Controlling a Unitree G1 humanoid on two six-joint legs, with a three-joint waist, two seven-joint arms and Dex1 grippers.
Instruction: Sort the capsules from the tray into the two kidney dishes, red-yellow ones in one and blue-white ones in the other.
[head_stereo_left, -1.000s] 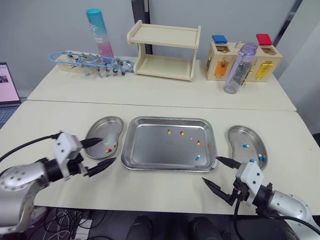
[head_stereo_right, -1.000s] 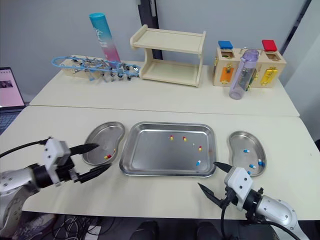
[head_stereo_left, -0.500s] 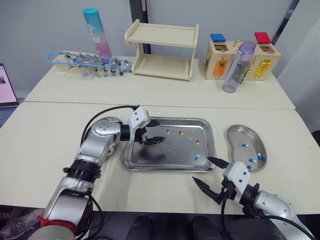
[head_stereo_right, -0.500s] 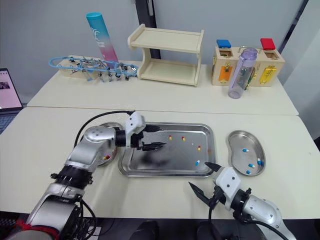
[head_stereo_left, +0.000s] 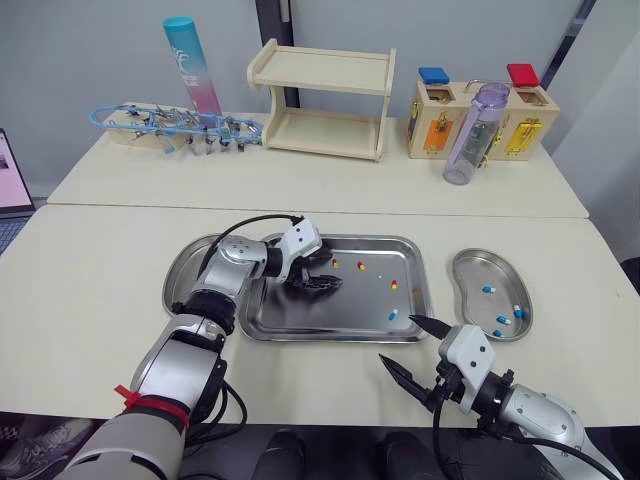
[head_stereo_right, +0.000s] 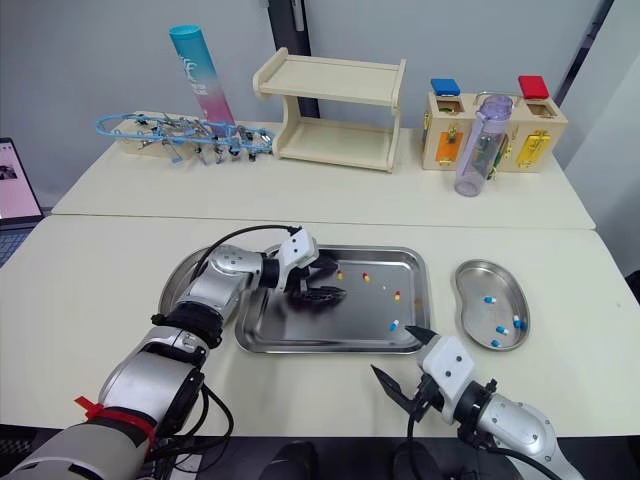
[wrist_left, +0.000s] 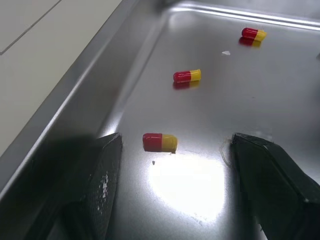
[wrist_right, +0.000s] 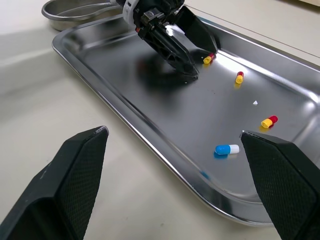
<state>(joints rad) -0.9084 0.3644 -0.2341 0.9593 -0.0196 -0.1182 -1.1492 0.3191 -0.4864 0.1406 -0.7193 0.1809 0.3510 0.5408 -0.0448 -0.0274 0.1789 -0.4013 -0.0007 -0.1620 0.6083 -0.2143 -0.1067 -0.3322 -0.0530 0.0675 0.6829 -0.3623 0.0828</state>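
Observation:
The steel tray (head_stereo_left: 300, 325) lies mid-table. My left gripper (head_stereo_left: 328, 272) is down inside it, open, its fingertips on the tray floor either side of a red-yellow capsule (wrist_left: 160, 142). Two more red-yellow capsules (head_stereo_left: 361, 266) (head_stereo_left: 393, 284) and one blue-white capsule (head_stereo_left: 393, 314) lie further right in the tray. The left kidney dish (head_stereo_left: 184, 270) is partly covered by my left arm. The right kidney dish (head_stereo_left: 470, 270) holds several blue-white capsules (head_stereo_left: 489, 290). My right gripper (head_stereo_left: 415, 350) hovers open over the table in front of the tray's right corner, holding nothing.
On the far table stand a wooden shelf (head_stereo_left: 325, 100), a purple bottle (head_stereo_left: 468, 135), lock boxes (head_stereo_left: 520, 120), a blue-pink tube (head_stereo_left: 195, 75) and a rack of clips (head_stereo_left: 170, 128). A laptop edge (head_stereo_left: 8, 190) shows at far left.
My left gripper has travelled from in front of the left dish into the tray and now straddles the leftmost red-yellow capsule. The right gripper has shifted slightly left.

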